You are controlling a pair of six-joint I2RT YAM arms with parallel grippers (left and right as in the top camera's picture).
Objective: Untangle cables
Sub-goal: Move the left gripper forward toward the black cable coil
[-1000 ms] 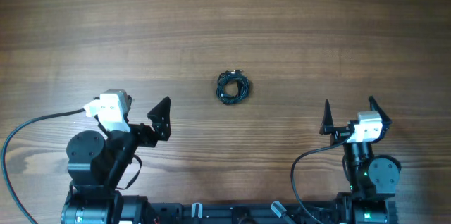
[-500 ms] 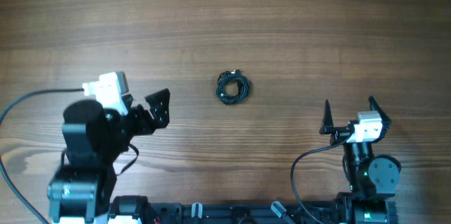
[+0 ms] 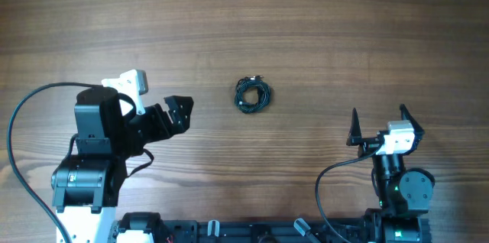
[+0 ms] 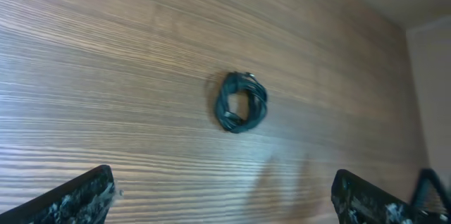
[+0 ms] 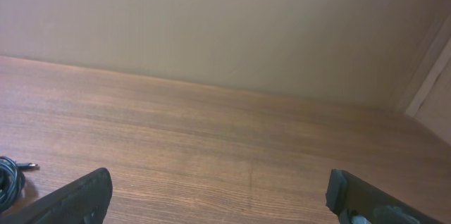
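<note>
The cables [image 3: 253, 95] lie as one small knotted black bundle near the middle of the wooden table. In the left wrist view the cables [image 4: 241, 103] show as a tight dark ring ahead of the fingers. My left gripper [image 3: 177, 113] is open, left of the bundle and apart from it, pointing toward it, nothing between its fingers [image 4: 77, 197]. My right gripper [image 3: 378, 123] stands open near the front right, well away from the bundle. At the right wrist view's left edge a bit of the cables [image 5: 10, 178] and a plug tip show.
Thick black wires [image 3: 27, 124] loop from the left arm's base over the table's front left, and another wire [image 3: 325, 186] curves by the right arm's base. A pale wall [image 5: 225, 27] rises behind the table's far edge.
The left arm has swung and reached further right, bringing its open gripper closer to the bundle. The right arm and the cables have not moved.
</note>
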